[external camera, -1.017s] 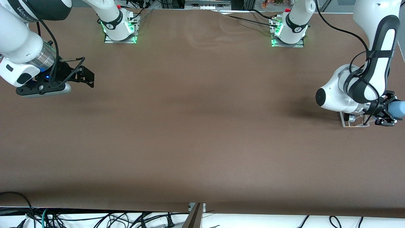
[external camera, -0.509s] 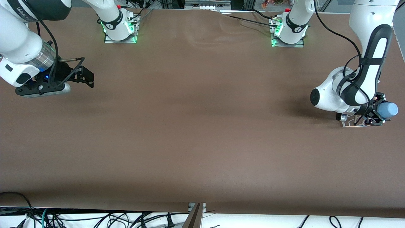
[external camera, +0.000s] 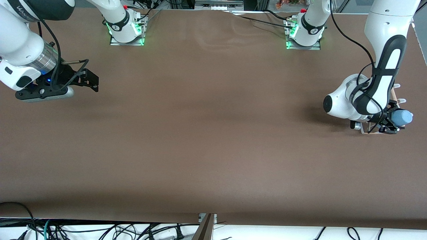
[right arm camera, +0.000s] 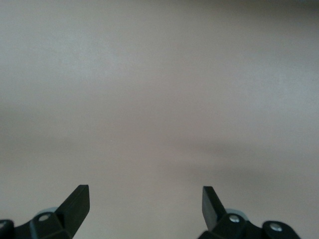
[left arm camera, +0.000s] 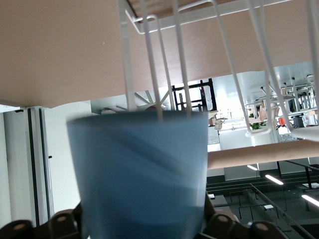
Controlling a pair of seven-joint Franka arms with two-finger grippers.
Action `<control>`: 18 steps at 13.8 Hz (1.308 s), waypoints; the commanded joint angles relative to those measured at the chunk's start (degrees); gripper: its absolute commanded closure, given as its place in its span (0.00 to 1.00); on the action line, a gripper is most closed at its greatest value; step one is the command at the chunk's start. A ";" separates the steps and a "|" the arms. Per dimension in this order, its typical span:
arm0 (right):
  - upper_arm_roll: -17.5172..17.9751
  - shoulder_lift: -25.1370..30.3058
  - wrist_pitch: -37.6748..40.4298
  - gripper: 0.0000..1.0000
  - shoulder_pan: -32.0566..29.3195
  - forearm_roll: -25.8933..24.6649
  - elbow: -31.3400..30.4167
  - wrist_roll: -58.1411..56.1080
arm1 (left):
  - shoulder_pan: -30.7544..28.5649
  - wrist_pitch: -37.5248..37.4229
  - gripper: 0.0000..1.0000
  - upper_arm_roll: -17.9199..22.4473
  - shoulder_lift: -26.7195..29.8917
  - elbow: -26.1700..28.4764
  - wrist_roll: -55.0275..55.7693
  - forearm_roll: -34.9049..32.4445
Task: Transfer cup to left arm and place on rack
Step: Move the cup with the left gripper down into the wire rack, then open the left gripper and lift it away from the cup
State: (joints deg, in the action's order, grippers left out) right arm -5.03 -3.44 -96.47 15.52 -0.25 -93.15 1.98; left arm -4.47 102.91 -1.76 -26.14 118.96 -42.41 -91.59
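In the front view the left hand [external camera: 391, 124] has come lower over the rack [external camera: 397, 91] at the left arm's end of the desk [external camera: 213, 133], with the cup [external camera: 401, 117] upside down between its fingers; whether they still clamp it I cannot tell. The right hand [external camera: 93, 80] waits with its fingers apart. In the left wrist view the cup [left arm camera: 139, 174] touches the rack's wires [left arm camera: 164, 64], so the placing seems nearly done. The right wrist view shows spread fingers [right arm camera: 77, 201] and bare desk; nothing is visibly inside the cup.

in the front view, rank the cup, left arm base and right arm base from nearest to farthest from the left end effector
1. The cup: at the left end effector itself, over the rack at the left arm's end of the table.
2. The left arm base: at the table's top edge.
3. The right arm base: toward the right arm's end, farthest.
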 commanded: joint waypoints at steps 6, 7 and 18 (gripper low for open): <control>-0.33 0.36 3.83 0.00 0.13 -0.01 0.51 -0.83 | -0.72 -0.43 0.00 -1.67 3.46 -18.28 -0.13 28.32; -0.33 0.36 3.92 0.00 0.13 -0.01 0.68 -1.36 | -1.50 -0.43 0.00 -1.58 3.90 -21.89 0.22 35.35; -0.33 0.63 3.57 0.00 0.13 -2.47 2.70 -2.07 | 1.92 -15.36 0.00 0.26 8.56 -44.41 22.68 79.97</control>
State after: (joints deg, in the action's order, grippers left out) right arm -5.06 -3.28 -94.05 15.62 -1.98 -91.64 1.14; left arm -3.93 91.19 -2.46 -17.44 78.65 -26.85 -15.73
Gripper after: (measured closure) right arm 0.000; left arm 0.000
